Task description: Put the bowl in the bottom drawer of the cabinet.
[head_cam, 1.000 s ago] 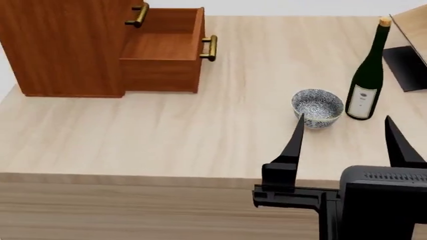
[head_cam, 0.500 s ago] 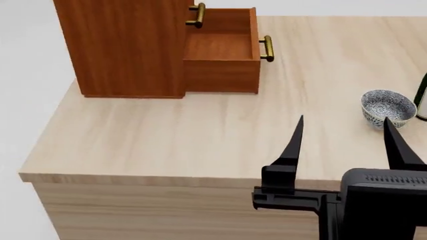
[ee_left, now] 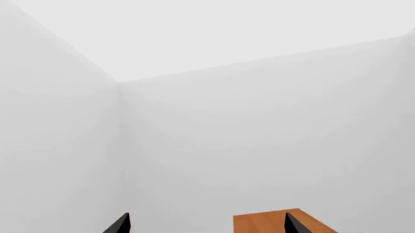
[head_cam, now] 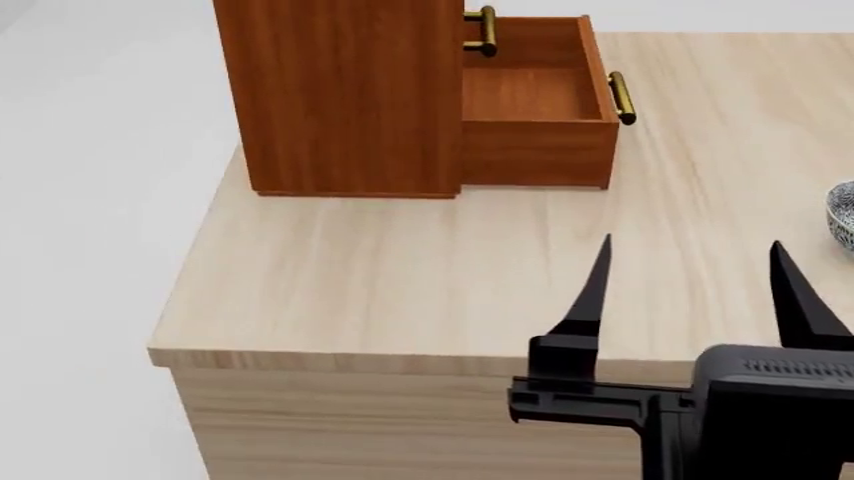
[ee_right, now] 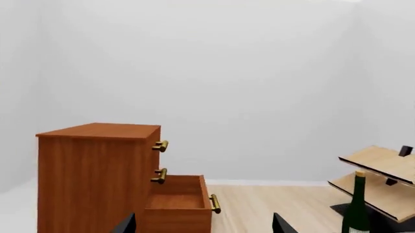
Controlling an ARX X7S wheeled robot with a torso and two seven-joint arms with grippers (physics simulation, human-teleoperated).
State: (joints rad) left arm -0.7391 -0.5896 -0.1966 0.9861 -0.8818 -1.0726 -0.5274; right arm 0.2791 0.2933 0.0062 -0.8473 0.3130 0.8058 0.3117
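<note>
Since prev frame head view has swung left: cabinet (head_cam: 354, 95) now mid-frame, bowl (head_cam: 842, 215) cut off at right edge on table (head_cam: 400, 280). Bottom drawer (head_cam: 534, 105) pulled out, nothing inside. Right gripper (head_cam: 687, 290) jaws apart, holding nothing. Left gripper (ee_left: 206, 224) jaws apart, nothing btwn.

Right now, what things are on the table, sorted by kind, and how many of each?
Cabinet: 1
Bowl: 1, only its edge in the head view
Bottle: 1
Rack: 1
Total: 4
</note>
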